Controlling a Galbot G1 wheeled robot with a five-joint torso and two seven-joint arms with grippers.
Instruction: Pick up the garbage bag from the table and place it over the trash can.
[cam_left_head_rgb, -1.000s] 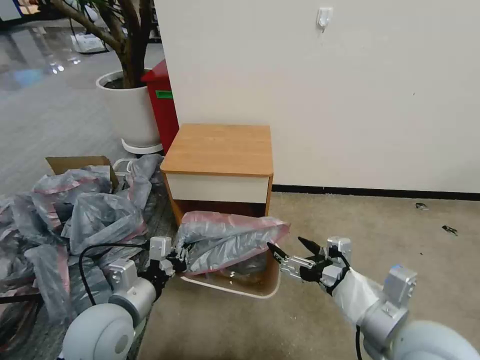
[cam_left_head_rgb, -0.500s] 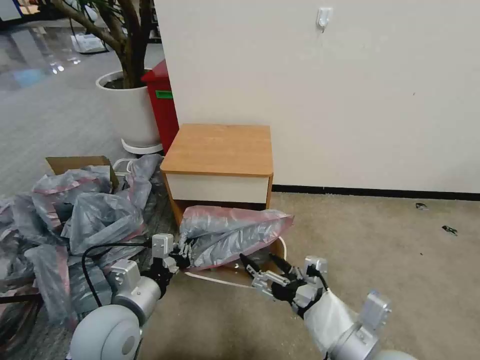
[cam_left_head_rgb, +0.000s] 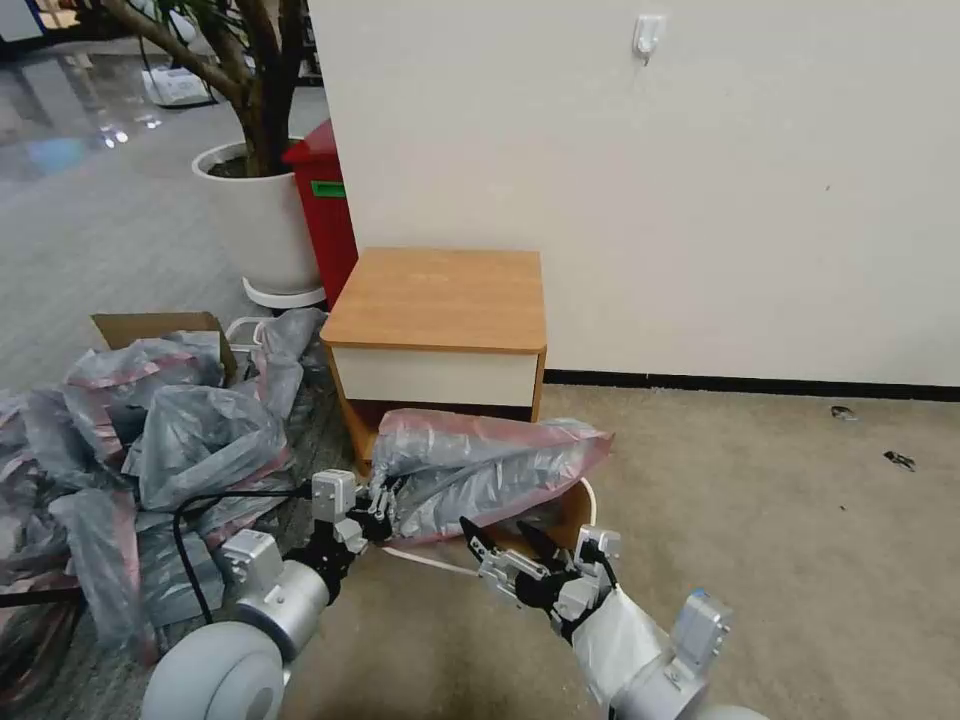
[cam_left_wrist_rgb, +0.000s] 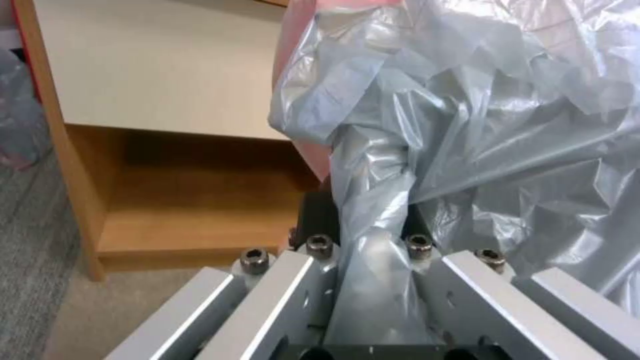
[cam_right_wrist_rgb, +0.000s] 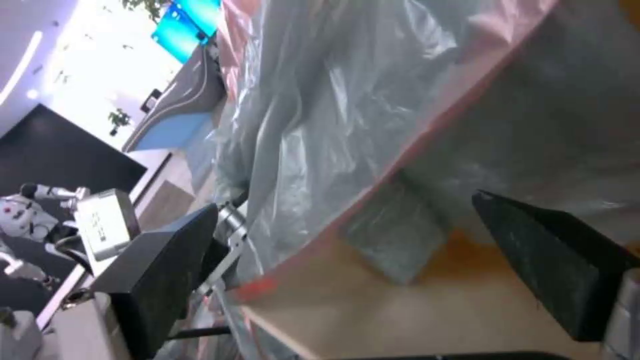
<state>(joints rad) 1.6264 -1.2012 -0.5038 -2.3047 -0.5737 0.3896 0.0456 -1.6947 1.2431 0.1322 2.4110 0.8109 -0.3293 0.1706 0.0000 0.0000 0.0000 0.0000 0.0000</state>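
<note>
- My right gripper (cam_left_head_rgb: 502, 541) sits nearest, jaws apart, just under the near pink rim of the garbage bag (cam_left_head_rgb: 490, 465) — the closer arm to that loose edge.
- My left gripper (cam_left_head_rgb: 378, 509) is clamped on the bag's left end (plastic bunched between the fingers); the bag's long axis runs left-right over the trash can (cam_left_head_rgb: 577, 503).
- Behind stand the table (cam_left_head_rgb: 440, 300), carpet, and a white wall.

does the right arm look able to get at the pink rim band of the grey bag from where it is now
Probably yes. The right gripper is open just below the thin grey plastic garbage bag's pink rim band, nothing between them. The left gripper holds the bag's left end, above the cream-beige plastic trash can.
</note>
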